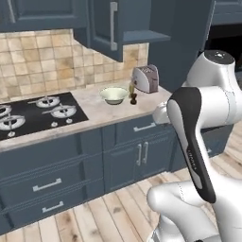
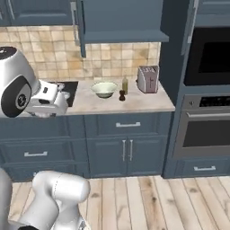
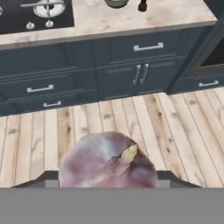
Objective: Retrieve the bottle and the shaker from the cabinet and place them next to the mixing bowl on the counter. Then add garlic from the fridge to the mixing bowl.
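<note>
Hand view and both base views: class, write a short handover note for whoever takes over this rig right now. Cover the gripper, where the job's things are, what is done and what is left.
Gripper: shut on the garlic, held out over the wooden floor in front of the lower cabinets.
Counter: the mixing bowl stands near the backsplash, with the bottle and the shaker just to its right, before the toaster.
The cabinet above hangs open, its shelf bare.
Done: bottle and shaker placed beside the bowl; garlic picked up.
Left: carry the garlic to the bowl and release it inside.

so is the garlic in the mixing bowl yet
Not yet. The garlic sits between the gripper's fingertips above the wooden floor; the mixing bowl is ahead on the counter.
</note>
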